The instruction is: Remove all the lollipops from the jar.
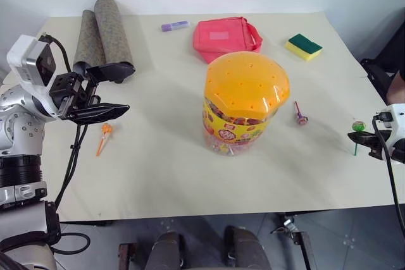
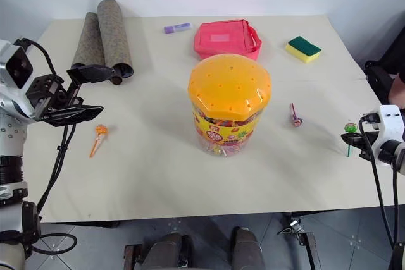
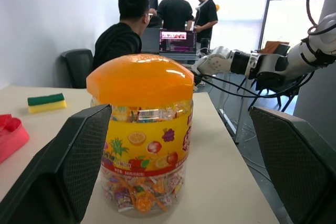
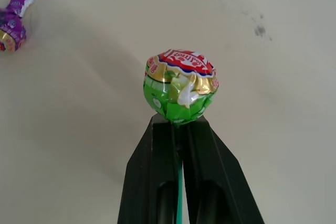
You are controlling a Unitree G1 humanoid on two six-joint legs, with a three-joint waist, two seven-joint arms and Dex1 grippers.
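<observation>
Right end effector pinching green lollipop by its stick, head foremost, low over surface edge, right of purple lollipop; left end effector spread.

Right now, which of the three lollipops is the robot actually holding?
The green lollipop: the right gripper pinches its stick at the table's right edge. The orange lollipop and the purple lollipop lie loose on the table.

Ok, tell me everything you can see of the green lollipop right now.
The green lollipop has a round head in crinkled green foil with gold and a red-and-white printed top, on a thin green stick. The right gripper pinches the stick just under the head, fingers closed on it. It hangs over the table's right edge, right of the purple lollipop.
</observation>
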